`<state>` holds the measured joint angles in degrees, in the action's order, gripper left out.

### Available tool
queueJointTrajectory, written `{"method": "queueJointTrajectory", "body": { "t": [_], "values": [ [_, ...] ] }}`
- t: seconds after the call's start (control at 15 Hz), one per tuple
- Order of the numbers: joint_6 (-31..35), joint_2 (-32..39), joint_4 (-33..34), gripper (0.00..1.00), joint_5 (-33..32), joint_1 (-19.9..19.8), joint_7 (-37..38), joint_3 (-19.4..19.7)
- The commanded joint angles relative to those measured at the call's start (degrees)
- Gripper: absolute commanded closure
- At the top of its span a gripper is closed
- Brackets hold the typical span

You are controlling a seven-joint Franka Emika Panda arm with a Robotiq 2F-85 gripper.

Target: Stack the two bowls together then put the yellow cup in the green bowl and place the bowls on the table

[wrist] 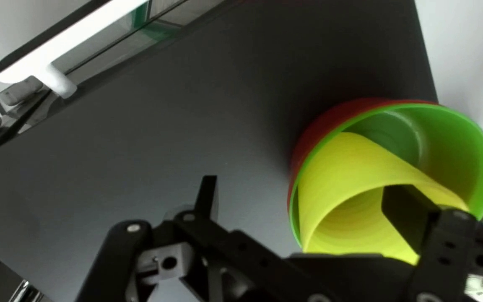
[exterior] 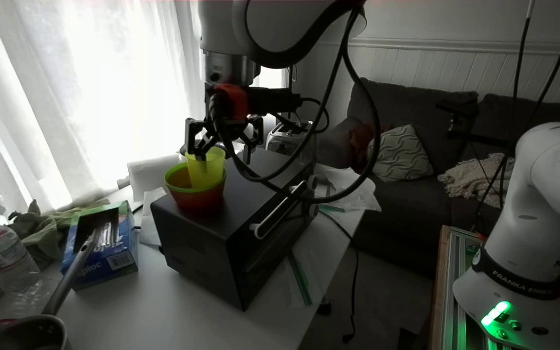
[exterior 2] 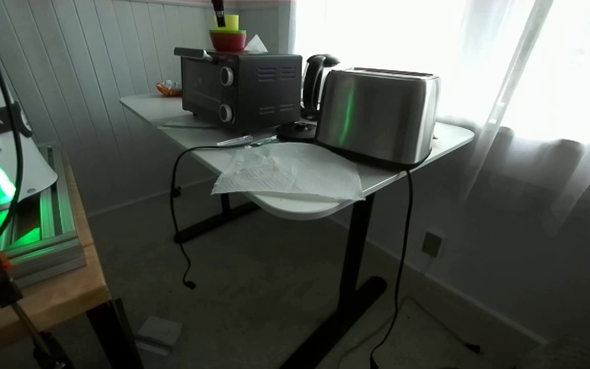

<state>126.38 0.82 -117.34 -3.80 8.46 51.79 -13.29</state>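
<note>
The lime-green bowl [exterior: 178, 187] is nested in the pink bowl [exterior: 197, 198], which looks red here. The stack stands on top of the black oven, near its edge, and shows in both exterior views. The yellow cup [exterior: 208, 174] stands inside the green bowl [wrist: 447, 138], its mouth up. In the wrist view the cup [wrist: 350, 163] rests toward one side of the bowl. My gripper [exterior: 224, 155] is open over the stack. In the wrist view the gripper [wrist: 304, 195] has one finger inside the cup's mouth and the other outside, over the oven top.
The black oven [exterior: 197, 238] with a white-edged handle [exterior: 280, 209] stands on the pale table [exterior: 153, 311]. A toaster [exterior 2: 377, 113] and a kettle [exterior 2: 313, 84] are beside it. A Ziploc box [exterior: 102, 255], bottle [exterior: 15, 257] and pan [exterior: 22, 335] are nearby. Cables hang from the arm.
</note>
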Motion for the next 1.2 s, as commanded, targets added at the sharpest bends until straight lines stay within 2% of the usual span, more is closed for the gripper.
{"method": "queueJointTrajectory", "body": {
  "t": [0.0,0.27,0.33,0.4,1.07,1.13],
  "values": [
    [-1.0,2.0,1.5,0.0,0.9,1.1,3.5,1.1],
    [-1.1,3.4,1.9,0.0,2.0,1.3,5.4,1.3],
    [-1.1,3.5,1.9,0.07,2.1,1.4,6.0,1.4],
    [-0.8,3.6,1.9,0.26,2.5,1.3,6.4,1.5],
    [0.3,4.0,1.6,0.96,5.0,1.2,7.5,2.4],
    [0.5,3.9,1.8,0.97,5.9,1.2,7.2,2.3]
  ]
}}
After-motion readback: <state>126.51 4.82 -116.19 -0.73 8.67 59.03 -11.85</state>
